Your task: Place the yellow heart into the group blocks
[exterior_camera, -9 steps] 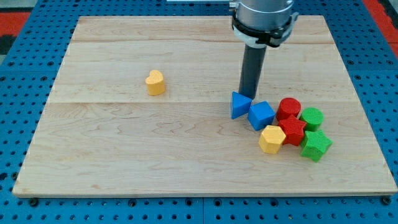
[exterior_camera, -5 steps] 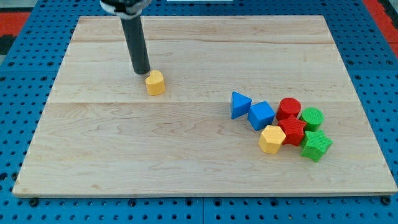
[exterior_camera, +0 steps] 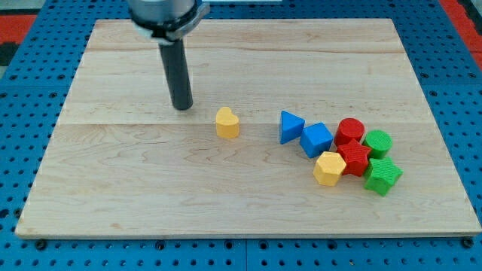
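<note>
The yellow heart (exterior_camera: 227, 123) lies near the board's middle, apart from the other blocks. My tip (exterior_camera: 181, 108) stands to its upper left, a short gap away, not touching it. The group lies at the view's right: a blue triangle (exterior_camera: 290, 126), a blue cube (exterior_camera: 316, 139), a red cylinder (exterior_camera: 349, 131), a red star-like block (exterior_camera: 354, 158), a yellow hexagon (exterior_camera: 328, 168), a green cylinder (exterior_camera: 377, 142) and a green star-like block (exterior_camera: 382, 175). The blue triangle is the block nearest the heart.
The wooden board (exterior_camera: 151, 196) rests on a blue pegboard surface (exterior_camera: 15, 150). The arm's grey housing (exterior_camera: 164, 11) hangs over the board's top edge at the upper left.
My tip went from the blue triangle to the heart's upper left. The heart has slid right and slightly down toward the group. My tip now trails behind it.
</note>
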Controlling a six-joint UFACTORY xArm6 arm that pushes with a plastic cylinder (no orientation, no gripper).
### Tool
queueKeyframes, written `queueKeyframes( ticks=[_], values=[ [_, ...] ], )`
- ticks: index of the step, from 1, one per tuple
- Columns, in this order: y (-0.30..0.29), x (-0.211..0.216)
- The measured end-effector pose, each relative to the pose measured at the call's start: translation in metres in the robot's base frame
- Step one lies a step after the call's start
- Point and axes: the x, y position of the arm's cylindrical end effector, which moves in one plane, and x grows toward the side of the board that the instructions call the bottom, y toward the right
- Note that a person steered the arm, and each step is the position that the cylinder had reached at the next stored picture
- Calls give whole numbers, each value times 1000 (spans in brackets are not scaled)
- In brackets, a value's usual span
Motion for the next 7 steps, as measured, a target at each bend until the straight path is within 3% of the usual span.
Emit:
queueKeyframes(
  ticks=[1, 2, 3, 4, 5, 6, 7],
  values=[
    [106, 39],
    [125, 52],
    [62, 30],
    [72, -7],
    [145, 12],
    [165, 47],
    [145, 39]
  ],
)
